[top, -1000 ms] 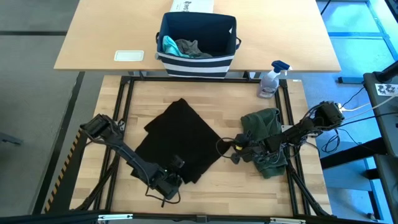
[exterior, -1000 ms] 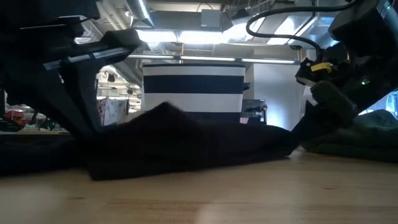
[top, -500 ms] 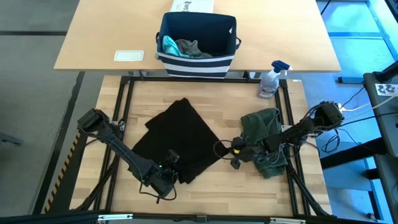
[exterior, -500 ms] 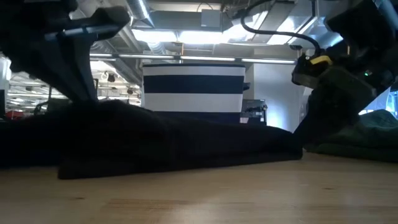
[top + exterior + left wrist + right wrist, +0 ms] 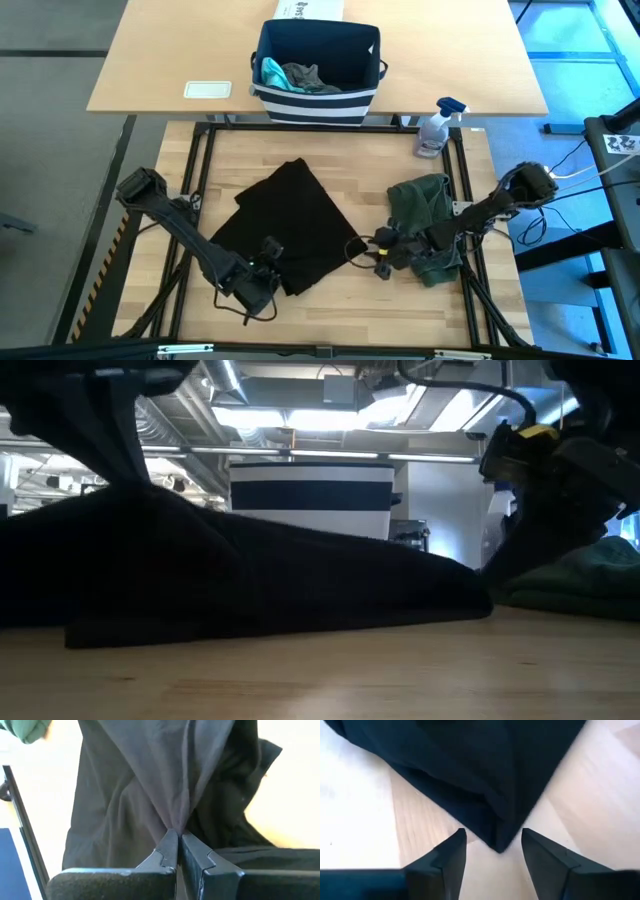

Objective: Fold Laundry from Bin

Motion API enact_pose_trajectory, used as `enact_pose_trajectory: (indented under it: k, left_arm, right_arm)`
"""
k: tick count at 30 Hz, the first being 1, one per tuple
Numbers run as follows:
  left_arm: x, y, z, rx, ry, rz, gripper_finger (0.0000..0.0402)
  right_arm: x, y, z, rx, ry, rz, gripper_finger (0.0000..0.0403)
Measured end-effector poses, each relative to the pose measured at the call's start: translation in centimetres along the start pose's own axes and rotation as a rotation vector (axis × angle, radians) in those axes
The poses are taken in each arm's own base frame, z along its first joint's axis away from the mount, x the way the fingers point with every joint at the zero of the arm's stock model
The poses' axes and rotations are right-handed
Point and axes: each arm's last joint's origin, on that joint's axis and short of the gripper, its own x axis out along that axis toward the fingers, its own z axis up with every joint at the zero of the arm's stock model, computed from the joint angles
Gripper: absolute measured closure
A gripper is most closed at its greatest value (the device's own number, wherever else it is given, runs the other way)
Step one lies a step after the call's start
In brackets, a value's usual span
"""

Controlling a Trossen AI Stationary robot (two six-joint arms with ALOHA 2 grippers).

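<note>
Our left gripper point(image 5: 176, 839) is raised at the near edge with jaws pinched shut; our right gripper point(image 5: 492, 842) hovers with jaws apart.

Butcher-block worktable point(image 5: 330, 300), lower centre of the high view, carried a folded black T-shirt point(image 5: 290, 225) left of centre and a crumpled olive-green garment point(image 5: 425, 205) to the right. A paler desk point(image 5: 180, 40) across the top of the frame carried a navy striped bin point(image 5: 318, 95) at centre, a white card point(image 5: 208, 90) at left and a spray bottle point(image 5: 435, 130) at its lower right edge.
</note>
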Motion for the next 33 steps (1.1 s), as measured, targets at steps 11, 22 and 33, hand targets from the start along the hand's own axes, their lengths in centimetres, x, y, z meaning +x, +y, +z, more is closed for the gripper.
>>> enact_pose_trajectory:
  k: [11, 22, 33]
  left_arm:
    - [1.4, -2.4, -1.0, 0.004, 0.065, -0.144, 0.0401]
    - [1.9, -2.4, -0.9, -0.032, 0.037, -0.144, 0.0401]
    - [2.2, -1.9, -1.0, -0.055, 0.05, -0.136, 0.0401]
  right_arm:
    - [-1.5, 0.1, 1.0, -0.012, -0.074, -0.031, 0.0207]
    - [1.0, -1.0, 2.9, 0.028, -0.167, -0.029, 0.0248]
    - [3.5, -0.2, 1.3, -0.025, -0.062, 0.124, 0.039]
